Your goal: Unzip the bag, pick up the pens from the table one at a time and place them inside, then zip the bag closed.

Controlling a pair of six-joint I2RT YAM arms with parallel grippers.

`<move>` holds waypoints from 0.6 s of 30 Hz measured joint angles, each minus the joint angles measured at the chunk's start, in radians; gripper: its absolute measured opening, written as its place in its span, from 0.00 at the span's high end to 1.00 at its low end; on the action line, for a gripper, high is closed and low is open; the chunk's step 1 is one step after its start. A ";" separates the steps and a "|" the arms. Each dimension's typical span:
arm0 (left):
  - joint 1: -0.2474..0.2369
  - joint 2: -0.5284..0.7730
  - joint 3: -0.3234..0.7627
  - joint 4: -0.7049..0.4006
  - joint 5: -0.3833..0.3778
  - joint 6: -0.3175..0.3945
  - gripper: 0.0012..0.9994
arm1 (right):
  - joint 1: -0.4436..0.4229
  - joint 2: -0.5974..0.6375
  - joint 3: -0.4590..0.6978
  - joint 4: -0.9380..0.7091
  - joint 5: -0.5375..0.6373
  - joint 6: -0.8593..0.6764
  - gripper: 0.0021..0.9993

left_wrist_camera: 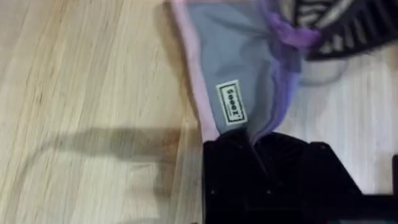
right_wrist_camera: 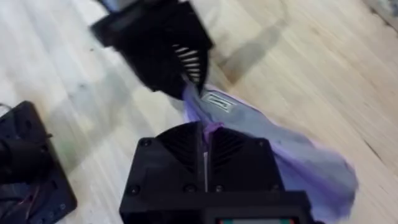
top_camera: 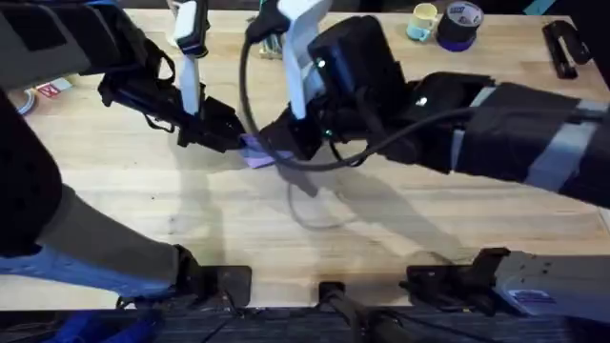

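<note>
Overhead, both arms are meeting over the middle of the desk (top_camera: 315, 238), where the bag (top_camera: 255, 151) is held up off the surface, a small lavender patch between the two grippers. The left gripper (left_wrist_camera: 256, 142) is pinching one end of the bag, its black fingers (left_wrist_camera: 230, 162) closed together on the fabric just beside the small white label (left_wrist_camera: 230, 103). The right gripper (right_wrist_camera: 205, 134) is clamping a purple bit at the bag's top edge, probably the zipper pull, fingers pressed shut. The likely reason for this two-ended hold is that one arm is anchoring the soft pouch while the other is drawing the zipper along. I cannot tell whether the zipper is open or closed.
</note>
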 joint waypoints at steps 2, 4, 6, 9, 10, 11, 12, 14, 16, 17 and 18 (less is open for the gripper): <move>0.004 0.000 0.000 0.004 -0.008 0.001 0.96 | 0.021 0.005 0.000 0.023 0.000 -0.004 0.97; 0.009 0.000 0.000 0.009 -0.017 0.001 0.96 | 0.035 0.014 0.000 0.057 -0.002 -0.007 0.97; 0.012 0.000 0.000 0.012 -0.026 0.001 0.96 | 0.044 0.023 0.000 0.089 -0.009 -0.007 0.97; 0.014 0.000 0.000 0.013 -0.035 0.001 0.96 | 0.049 0.036 0.000 0.132 -0.026 -0.007 0.97; 0.014 0.000 0.000 0.012 -0.037 0.001 0.96 | 0.049 0.041 0.000 0.139 -0.031 -0.007 0.97; 0.014 0.000 0.000 0.012 -0.037 0.001 0.96 | 0.049 0.045 0.000 0.146 -0.033 -0.007 0.97; 0.014 0.000 0.000 0.012 -0.039 0.001 0.96 | 0.049 0.052 0.000 0.155 -0.034 -0.008 0.97; 0.014 0.000 0.000 0.012 -0.043 0.001 0.96 | 0.049 0.066 0.000 0.174 -0.035 -0.008 0.97; 0.014 0.000 0.000 0.012 -0.046 0.001 0.96 | 0.049 0.082 0.000 0.196 -0.035 -0.010 0.97; 0.014 0.000 0.000 0.012 -0.048 0.001 0.96 | 0.049 0.090 0.000 0.208 -0.035 -0.010 0.97; 0.014 0.000 0.000 0.012 -0.051 0.001 0.96 | 0.049 0.096 0.000 0.219 -0.035 -0.010 0.97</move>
